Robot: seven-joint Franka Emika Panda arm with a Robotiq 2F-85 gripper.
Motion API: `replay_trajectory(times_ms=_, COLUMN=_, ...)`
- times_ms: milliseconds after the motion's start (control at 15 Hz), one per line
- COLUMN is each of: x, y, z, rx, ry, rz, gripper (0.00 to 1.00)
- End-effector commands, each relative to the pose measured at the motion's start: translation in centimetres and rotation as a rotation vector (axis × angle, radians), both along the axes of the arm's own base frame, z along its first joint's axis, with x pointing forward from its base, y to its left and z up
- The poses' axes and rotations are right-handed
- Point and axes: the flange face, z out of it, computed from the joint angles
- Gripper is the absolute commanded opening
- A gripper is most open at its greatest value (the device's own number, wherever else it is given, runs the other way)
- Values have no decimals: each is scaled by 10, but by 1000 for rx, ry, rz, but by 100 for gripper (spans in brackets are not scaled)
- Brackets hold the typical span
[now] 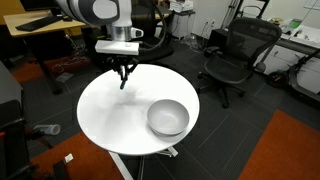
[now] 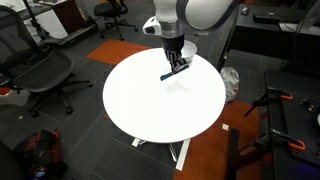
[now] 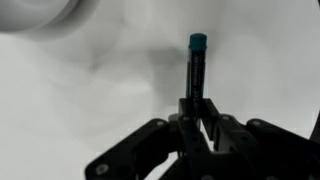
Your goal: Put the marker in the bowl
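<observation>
My gripper (image 1: 124,72) is shut on the marker (image 1: 122,82), a thin dark pen that hangs below the fingers above the far side of the round white table (image 1: 110,115). In the wrist view the marker (image 3: 197,65) sticks out from between the shut fingers (image 3: 197,105), with its teal end away from me. It also shows in an exterior view (image 2: 173,71), held under the gripper (image 2: 177,60). The light-grey bowl (image 1: 168,118) stands upright and empty on the table's near right side, well apart from the gripper. A pale curved edge at the wrist view's top left (image 3: 35,15) may be the bowl.
Black office chairs (image 1: 232,55) (image 2: 40,72) stand around the table. A wooden desk (image 1: 40,25) is behind the arm. Orange floor mats (image 1: 290,150) and tripod legs (image 2: 275,120) lie beside the table.
</observation>
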Motion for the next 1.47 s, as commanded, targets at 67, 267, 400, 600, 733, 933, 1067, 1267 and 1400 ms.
replay_trajectory(times_ms=67, x=-22, y=-41, z=19, rx=0, ry=-2, rz=-225, gripper=4)
replay_trajectory(times_ms=267, x=-26, y=-70, z=23, rx=-15, ry=-14, rz=-362, gripper=4)
replay_trajectory(times_ms=400, x=-27, y=-88, z=26, rx=-30, ry=-23, rz=-438, gripper=4)
replay_trajectory(times_ms=600, x=-26, y=-113, z=31, rx=-50, ry=-42, rz=-538, gripper=4)
replay_trajectory(times_ms=733, x=-25, y=-127, z=34, rx=-60, ry=-49, rz=-591, gripper=4)
replay_trajectory(times_ms=933, x=-22, y=-145, z=36, rx=-70, ry=-56, rz=-645, gripper=4)
replay_trajectory(times_ms=1067, x=-21, y=-157, z=39, rx=-74, ry=-61, rz=-671, gripper=4)
replay_trajectory(times_ms=1267, x=-16, y=-174, z=44, rx=-77, ry=-76, rz=-697, gripper=4)
replay_trajectory(times_ms=1400, x=-12, y=-184, z=46, rx=-78, ry=-84, rz=-710, gripper=4)
